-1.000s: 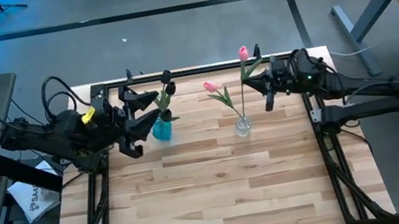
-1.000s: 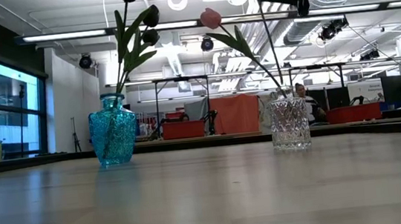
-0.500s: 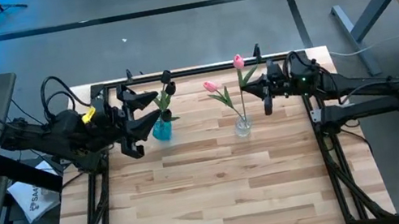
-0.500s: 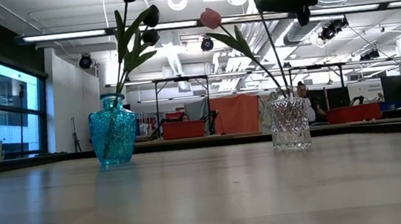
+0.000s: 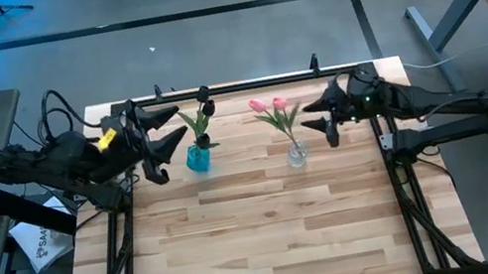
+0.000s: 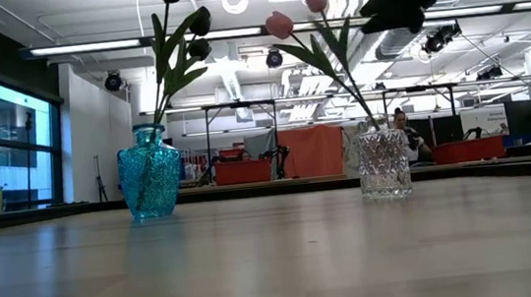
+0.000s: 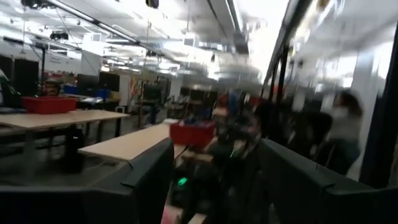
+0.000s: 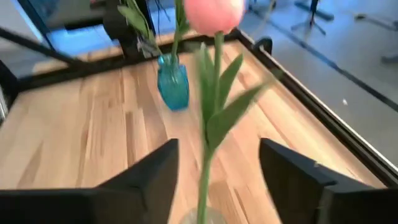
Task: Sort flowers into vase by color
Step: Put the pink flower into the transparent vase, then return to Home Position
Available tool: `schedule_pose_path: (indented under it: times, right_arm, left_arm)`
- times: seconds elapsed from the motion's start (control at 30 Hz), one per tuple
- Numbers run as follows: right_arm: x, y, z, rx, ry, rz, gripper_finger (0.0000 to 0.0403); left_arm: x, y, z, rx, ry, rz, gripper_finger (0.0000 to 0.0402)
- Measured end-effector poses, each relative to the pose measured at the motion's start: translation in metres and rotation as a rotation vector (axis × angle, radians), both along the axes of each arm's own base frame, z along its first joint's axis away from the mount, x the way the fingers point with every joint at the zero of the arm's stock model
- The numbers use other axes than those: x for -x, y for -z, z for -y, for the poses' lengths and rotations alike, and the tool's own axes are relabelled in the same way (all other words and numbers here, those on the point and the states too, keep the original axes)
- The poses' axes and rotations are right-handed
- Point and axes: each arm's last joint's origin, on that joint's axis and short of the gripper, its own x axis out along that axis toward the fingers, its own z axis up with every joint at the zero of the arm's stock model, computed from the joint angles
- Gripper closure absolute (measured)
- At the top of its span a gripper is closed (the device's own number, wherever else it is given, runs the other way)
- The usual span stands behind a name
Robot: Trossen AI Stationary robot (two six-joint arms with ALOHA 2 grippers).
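Change since a second ago: your right gripper [image 5: 319, 116] had let go of the second pink tulip [image 5: 279, 103], which then stood in the clear vase [image 5: 297, 155] beside the first pink tulip [image 5: 257, 105]; before that the gripper had held it higher and farther from the vase.
Landmark: you can place everything against the clear vase, which stood toward the far middle of the desk [image 5: 269, 223].
Right gripper: its fingers were about half open and empty, just to the right of the clear vase and at about the height of the flower heads; the wrist view showed the released pink tulip's stem between the two fingers, touching neither.
Left gripper [image 5: 161, 131]: you had it partly open, holding nothing, well to the left of the clear vase, beside the blue vase [image 5: 197, 157].
Pink tulips: both stems sat in the clear vase, heads close together above and behind it.
Dark tulips [image 6: 196, 33]: you could see them standing in the blue vase, left of the clear vase and well apart from it.
Background: a person [image 6: 403, 132] sat in the room behind the clear vase.
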Motion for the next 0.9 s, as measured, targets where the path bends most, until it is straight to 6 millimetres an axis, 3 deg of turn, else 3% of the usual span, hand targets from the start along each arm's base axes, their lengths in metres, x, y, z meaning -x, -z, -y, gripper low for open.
schedule_pose_path:
  times: [0.2,0.43,0.6,0.8,0.9]
  right_arm:
    - [0.018,-0.042,-0.005,-0.018,0.003,-0.131,0.0136]
    - [0.038,-0.083,-0.009,-0.091,0.094,-0.131,0.0148]
    - [0.039,-0.088,-0.010,-0.125,0.092,-0.109,0.0216]
    - [0.041,-0.084,-0.012,-0.218,0.060,-0.142,0.0370]
    - [0.041,-0.083,-0.013,-0.261,0.056,-0.147,0.0388]
  left_arm:
    - [0.014,0.007,-0.007,-0.100,-0.091,-0.157,0.0179]
    - [0.031,0.030,-0.026,-0.124,-0.122,-0.393,0.0183]
    - [0.034,0.065,-0.036,-0.119,0.002,-0.397,0.0225]
    - [0.049,0.122,-0.041,-0.075,0.070,-0.369,0.0333]
    - [0.062,0.144,-0.040,-0.038,0.125,-0.295,0.0388]
